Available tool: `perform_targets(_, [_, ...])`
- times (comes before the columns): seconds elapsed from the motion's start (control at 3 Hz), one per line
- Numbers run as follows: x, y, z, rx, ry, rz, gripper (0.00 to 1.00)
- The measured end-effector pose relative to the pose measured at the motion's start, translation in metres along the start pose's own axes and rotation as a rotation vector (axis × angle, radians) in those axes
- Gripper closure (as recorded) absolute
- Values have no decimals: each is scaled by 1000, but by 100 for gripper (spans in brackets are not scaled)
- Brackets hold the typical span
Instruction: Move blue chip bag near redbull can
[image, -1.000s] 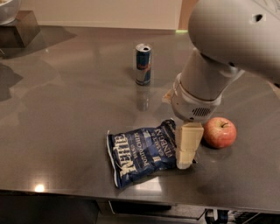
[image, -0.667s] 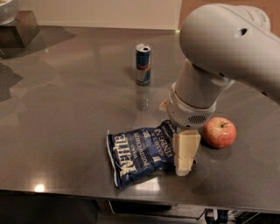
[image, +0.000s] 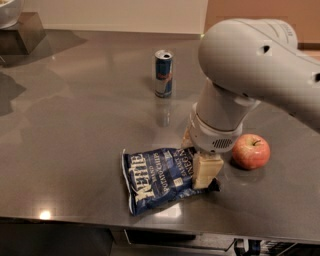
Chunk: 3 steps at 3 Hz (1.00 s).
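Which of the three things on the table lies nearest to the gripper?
The blue chip bag: the gripper is at one end of it. The apple sits apart; the redbull can stands farther back.

gripper (image: 200, 167) lower, further onto blue chip bag (image: 155, 177)

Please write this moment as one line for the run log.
gripper: low, at end of blue chip bag nearest apple | bag: lying on table, not yet near redbull can
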<state>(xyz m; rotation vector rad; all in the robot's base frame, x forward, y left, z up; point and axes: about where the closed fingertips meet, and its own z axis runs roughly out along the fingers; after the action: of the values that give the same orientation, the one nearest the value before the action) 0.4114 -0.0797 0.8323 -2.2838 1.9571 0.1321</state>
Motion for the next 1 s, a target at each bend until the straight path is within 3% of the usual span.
perform_targets(0.33, [-3, -2, -4, -6, -3, 3, 65])
perform_targets(0.67, [-17, -11, -25, 2, -47, 12, 87])
perform_targets(1.0, [-37, -35, -52, 30, -84, 3, 100])
